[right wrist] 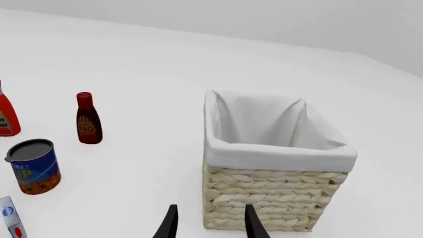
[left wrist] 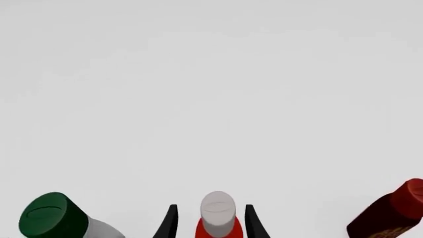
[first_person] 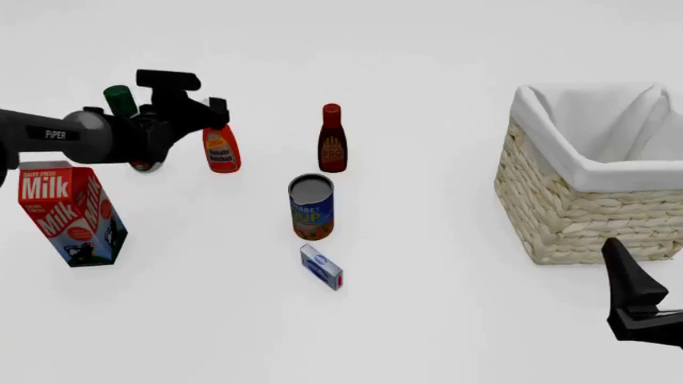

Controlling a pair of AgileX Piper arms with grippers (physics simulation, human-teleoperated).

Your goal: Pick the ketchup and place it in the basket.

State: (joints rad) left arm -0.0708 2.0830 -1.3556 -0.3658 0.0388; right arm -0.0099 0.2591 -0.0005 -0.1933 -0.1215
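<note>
Two arms share this table, and the biggest thing on it is the basket (first_person: 581, 204), a square wicker box with a white cloth folded over its rim, standing far off to the right and well apart from the bottles. Next in size is the milk carton (first_person: 70, 212) at the left, then the blue soup can (first_person: 312, 207) in the middle, then the dark red barbecue sauce bottle (first_person: 332, 139) behind it. The ketchup (first_person: 221, 150) stands upright to the left of that dark bottle, with a green-capped bottle (first_person: 120, 99) further left, partly hidden by the arm. A little blue and white box (first_person: 321, 267) lies in front of the can. The ketchup looks like a light plastic squeeze bottle, smooth and a bit slippery, and its sides would bend in if pinched hard. I think the best place to hold it is the narrow neck just under the pale cap (left wrist: 217, 208), or the upper body, with a gentle squeeze. The left gripper (left wrist: 209, 224) reaches in level from the left, its two black fingers spread on either side of the neck, with gaps showing, holding nothing yet. The right gripper (right wrist: 209, 223) waits low near the basket, fingers apart and empty
</note>
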